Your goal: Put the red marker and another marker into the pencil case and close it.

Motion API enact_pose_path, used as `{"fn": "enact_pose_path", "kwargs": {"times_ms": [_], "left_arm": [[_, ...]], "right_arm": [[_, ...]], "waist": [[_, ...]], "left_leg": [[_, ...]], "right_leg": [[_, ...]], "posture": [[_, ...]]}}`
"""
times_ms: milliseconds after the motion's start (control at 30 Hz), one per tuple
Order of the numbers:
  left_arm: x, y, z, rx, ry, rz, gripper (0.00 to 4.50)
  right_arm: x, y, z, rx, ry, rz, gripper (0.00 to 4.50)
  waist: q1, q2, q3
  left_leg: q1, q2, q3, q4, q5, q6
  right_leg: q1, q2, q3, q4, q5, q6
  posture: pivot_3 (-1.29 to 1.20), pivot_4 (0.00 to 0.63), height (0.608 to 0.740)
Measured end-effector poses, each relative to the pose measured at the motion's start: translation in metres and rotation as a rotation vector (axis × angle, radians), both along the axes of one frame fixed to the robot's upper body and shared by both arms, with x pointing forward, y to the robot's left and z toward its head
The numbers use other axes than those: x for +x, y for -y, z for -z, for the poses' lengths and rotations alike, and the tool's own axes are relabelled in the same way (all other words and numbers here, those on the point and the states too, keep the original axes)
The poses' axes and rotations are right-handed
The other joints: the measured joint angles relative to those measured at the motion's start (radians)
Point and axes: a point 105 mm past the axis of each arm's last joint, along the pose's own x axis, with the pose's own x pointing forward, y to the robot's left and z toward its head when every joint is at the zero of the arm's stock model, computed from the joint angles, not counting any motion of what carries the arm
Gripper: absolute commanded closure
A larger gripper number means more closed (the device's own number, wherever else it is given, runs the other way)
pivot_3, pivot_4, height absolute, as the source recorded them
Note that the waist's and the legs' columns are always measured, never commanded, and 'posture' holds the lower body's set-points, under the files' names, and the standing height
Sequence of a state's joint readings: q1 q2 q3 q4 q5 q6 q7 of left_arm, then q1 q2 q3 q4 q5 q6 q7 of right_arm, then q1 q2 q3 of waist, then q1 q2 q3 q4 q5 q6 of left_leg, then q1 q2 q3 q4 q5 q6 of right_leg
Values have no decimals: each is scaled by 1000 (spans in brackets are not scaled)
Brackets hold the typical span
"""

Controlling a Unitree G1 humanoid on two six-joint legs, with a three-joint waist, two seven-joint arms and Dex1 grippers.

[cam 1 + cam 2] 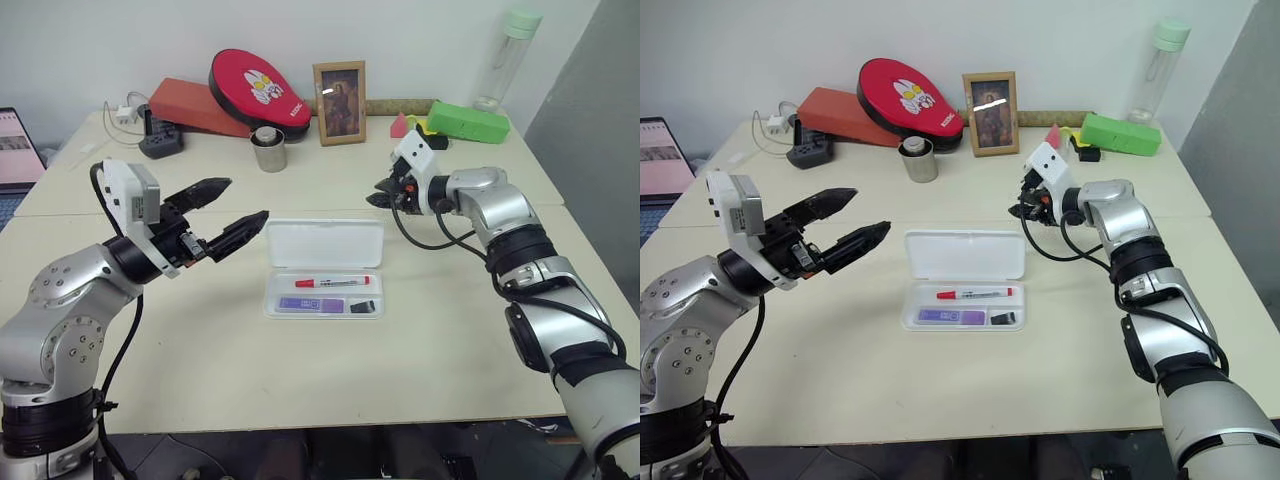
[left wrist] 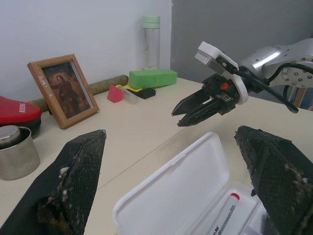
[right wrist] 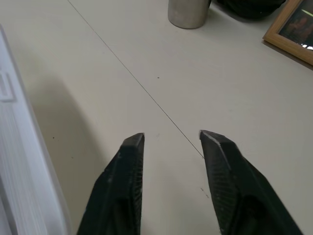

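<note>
Rough black fingers of the left hand (image 1: 228, 214) spread wide beside the glossy white pencil case (image 1: 325, 243), red marker (image 1: 332, 282) inside, while the right hand (image 1: 381, 194) hovers slightly parted, empty.

The cream table (image 1: 200, 360) carries the open white pencil case (image 1: 325, 268) near its middle. Along the far edge stand a metal cup (image 1: 268, 150), a framed picture (image 1: 340, 102), a green box (image 1: 468, 121), a clear bottle (image 1: 508, 58), a red paddle case (image 1: 260, 92) and a black game controller.
</note>
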State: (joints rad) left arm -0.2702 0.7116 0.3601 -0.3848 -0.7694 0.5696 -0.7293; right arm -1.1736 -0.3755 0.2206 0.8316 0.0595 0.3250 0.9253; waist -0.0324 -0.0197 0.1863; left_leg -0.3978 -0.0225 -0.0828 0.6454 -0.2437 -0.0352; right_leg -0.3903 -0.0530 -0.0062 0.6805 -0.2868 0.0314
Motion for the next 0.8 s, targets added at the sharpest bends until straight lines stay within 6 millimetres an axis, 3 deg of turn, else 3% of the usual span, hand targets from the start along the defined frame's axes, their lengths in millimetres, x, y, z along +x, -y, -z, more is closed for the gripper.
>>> {"fn": "enact_pose_path", "kwargs": {"times_ms": [133,367,567,800], "left_arm": [[0,-1,1,-1,0,-2,0],[-1,-1,4,-1,-12,-5,0],[-1,-1,4,-1,-12,1,0],[-12,1,17,72,-74,64,0]], "right_arm": [[-3,-3,2,-10,-5,-35,4485],[-9,-6,8,-54,-30,-91,4485],[-28,-14,24,-111,-68,-215,4485],[-52,-18,22,-140,-55,-332,4485]], "waist": [[0,0,0],[0,0,0],[0,0,0],[0,0,0]], "left_leg": [[0,0,0,0,0,0],[0,0,0,0,0,0],[0,0,-1,0,0,0],[0,0,-1,0,-2,3]], "right_leg": [[0,0,0,0,0,0],[0,0,0,0,0,0],[0,0,0,0,0,0],[0,0,0,0,0,0]], "posture": [[0,150,740],[0,150,740],[0,150,740],[0,150,740]]}}
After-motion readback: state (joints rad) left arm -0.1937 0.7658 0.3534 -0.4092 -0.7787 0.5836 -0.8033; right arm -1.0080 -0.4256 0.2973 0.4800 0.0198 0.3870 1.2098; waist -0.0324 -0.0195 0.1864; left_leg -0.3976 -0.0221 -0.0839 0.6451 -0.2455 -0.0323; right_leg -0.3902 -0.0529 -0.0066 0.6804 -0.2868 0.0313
